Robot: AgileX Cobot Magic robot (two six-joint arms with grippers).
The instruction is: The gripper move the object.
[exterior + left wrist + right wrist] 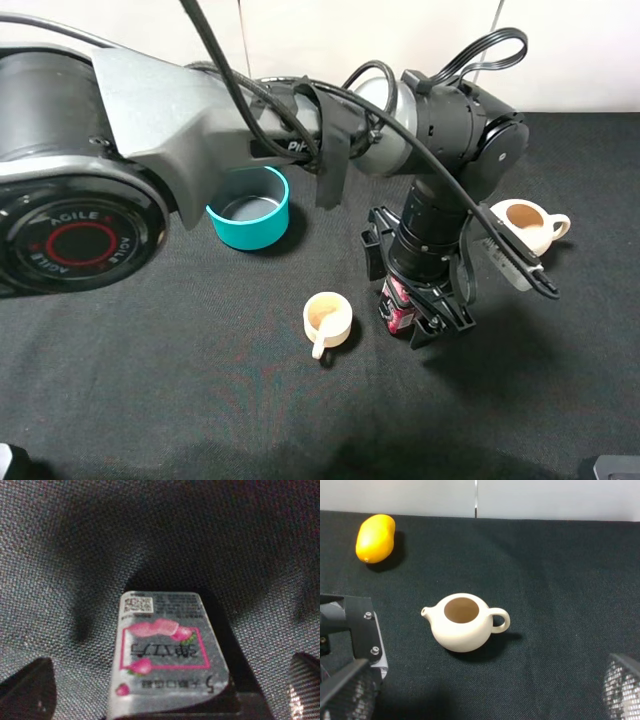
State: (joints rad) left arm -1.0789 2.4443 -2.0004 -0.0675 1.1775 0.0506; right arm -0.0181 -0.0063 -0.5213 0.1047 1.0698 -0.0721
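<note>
The object, a small dark red and black carton (398,306) with a silver-grey top, stands on the black cloth right of the middle. In the left wrist view its silver top with pink print (165,655) fills the lower middle. My left gripper (418,312) has reached across the middle and hangs straight over the carton. It is open, with one dark finger on each side of the carton and a gap to both (165,695). My right gripper (485,700) is open and empty above the cloth, its fingertips (624,687) well short of the teapot.
A beige cup (327,318) stands just left of the carton. A teal bowl (248,208) sits further back left. A cream teapot (528,225) stands right of the left arm, also in the right wrist view (462,622). A yellow fruit (375,537) lies near the back edge.
</note>
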